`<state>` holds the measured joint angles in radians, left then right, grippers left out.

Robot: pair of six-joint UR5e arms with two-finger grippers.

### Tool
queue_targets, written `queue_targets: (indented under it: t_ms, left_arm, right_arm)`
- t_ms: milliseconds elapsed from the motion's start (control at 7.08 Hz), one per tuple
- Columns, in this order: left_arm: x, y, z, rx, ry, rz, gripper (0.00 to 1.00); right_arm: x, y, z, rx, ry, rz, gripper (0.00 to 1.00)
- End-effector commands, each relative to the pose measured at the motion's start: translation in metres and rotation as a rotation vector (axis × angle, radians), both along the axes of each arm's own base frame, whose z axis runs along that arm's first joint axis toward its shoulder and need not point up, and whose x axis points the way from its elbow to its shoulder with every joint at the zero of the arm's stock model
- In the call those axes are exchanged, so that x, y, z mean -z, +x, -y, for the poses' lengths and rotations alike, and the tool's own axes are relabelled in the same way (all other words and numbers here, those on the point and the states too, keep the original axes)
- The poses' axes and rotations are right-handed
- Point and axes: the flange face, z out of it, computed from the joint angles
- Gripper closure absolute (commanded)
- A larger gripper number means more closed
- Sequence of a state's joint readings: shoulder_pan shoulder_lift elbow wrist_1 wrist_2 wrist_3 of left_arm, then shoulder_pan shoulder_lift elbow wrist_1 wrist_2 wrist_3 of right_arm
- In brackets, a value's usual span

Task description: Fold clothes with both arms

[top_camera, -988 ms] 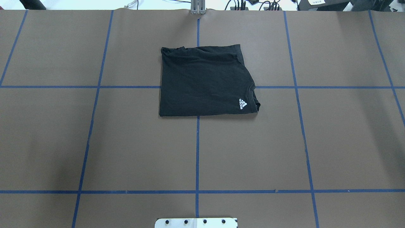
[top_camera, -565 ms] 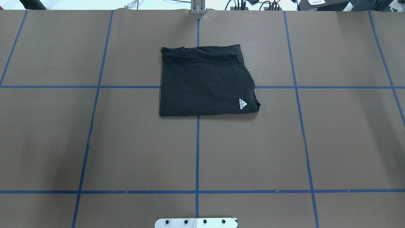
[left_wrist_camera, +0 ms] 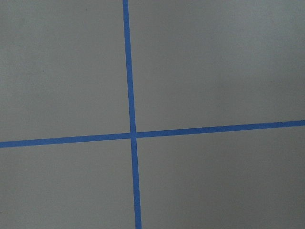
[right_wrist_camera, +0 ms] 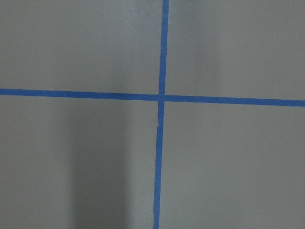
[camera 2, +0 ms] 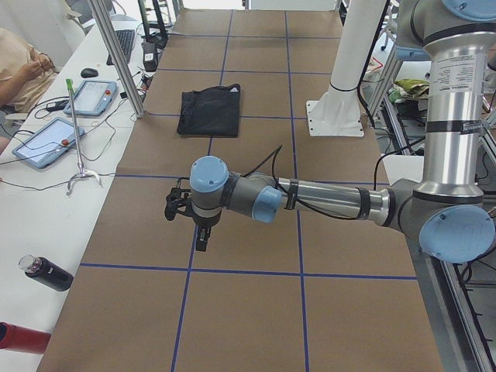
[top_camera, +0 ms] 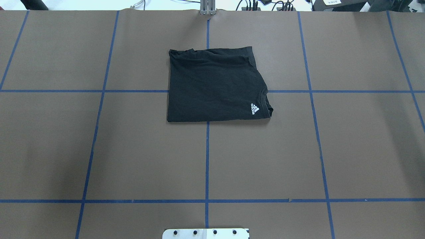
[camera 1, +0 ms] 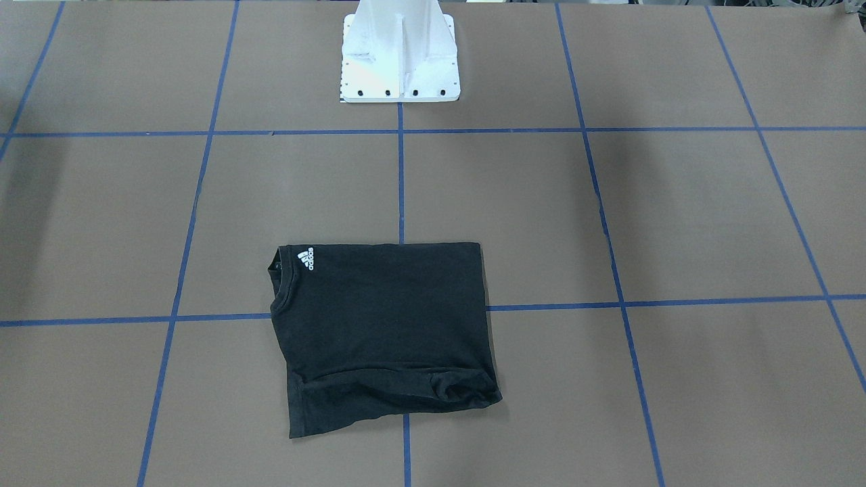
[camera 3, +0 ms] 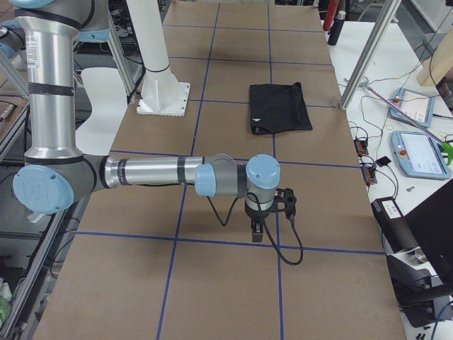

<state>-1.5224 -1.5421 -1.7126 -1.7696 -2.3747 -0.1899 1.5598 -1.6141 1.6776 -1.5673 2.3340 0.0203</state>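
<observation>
one black short-sleeved t-shirt (top_camera: 215,84) lies folded into a compact, roughly square packet on the brown paper-covered table (top_camera: 132,149). it sits across the centre line, nearer the edge far from the white pedestal base (camera 1: 400,61) than to the base itself. the sleeves are tucked out of sight. the small white logo (top_camera: 255,108) and the collar show at the packet's near corner on the robot's right. the edge towards the far side of the table is a little rumpled and not quite square.

judging by this, the folding looks all but done. at most a smoothing of that rumpled edge, or one more halving, seems left.

neither claw touches the cloth. the grey metal left arm (camera 2: 325,200) reaches out over the table's left end, and its black two-finger left gripper (camera 2: 200,236) hangs above bare surface. the grey metal right arm (camera 3: 148,171) does the same at the right end with the right gripper (camera 3: 258,230). whether either claw is released or clenched i cannot tell. both wrist views show only brown surface and crossing blue tape lines (left_wrist_camera: 129,71).

count: one shirt, two arms, two grippers, one base.
</observation>
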Motion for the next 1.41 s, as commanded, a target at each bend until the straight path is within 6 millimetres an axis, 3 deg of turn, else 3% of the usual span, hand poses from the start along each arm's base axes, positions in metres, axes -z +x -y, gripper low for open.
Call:
queue_targets:
  t_ms: [0, 141, 282, 565, 1271]
  left_arm:
    - [0.024, -0.001, -0.002, 0.0, 0.041, -0.006, 0.0]
    - [0.044, -0.001, -0.007, 0.0, 0.082, -0.006, 0.0]
    - [0.052, 0.001, -0.003, -0.008, 0.105, -0.008, 0.0]
    - [0.068, 0.001, -0.012, -0.01, 0.133, -0.01, 0.0]
    - [0.069, 0.002, -0.014, -0.01, 0.134, -0.011, 0.0]
  right_arm:
    - [-0.007, -0.001, -0.002, -0.002, 0.001, 0.012, 0.0]
    - [-0.007, -0.002, -0.001, 0.0, 0.002, 0.013, 0.0]
    - [-0.007, -0.003, -0.001, -0.004, -0.004, 0.03, 0.0]
    - [-0.006, -0.006, 0.002, -0.001, -0.008, 0.073, 0.0]
    - [0.003, -0.006, 0.005, 0.004, 0.031, 0.075, 0.0]
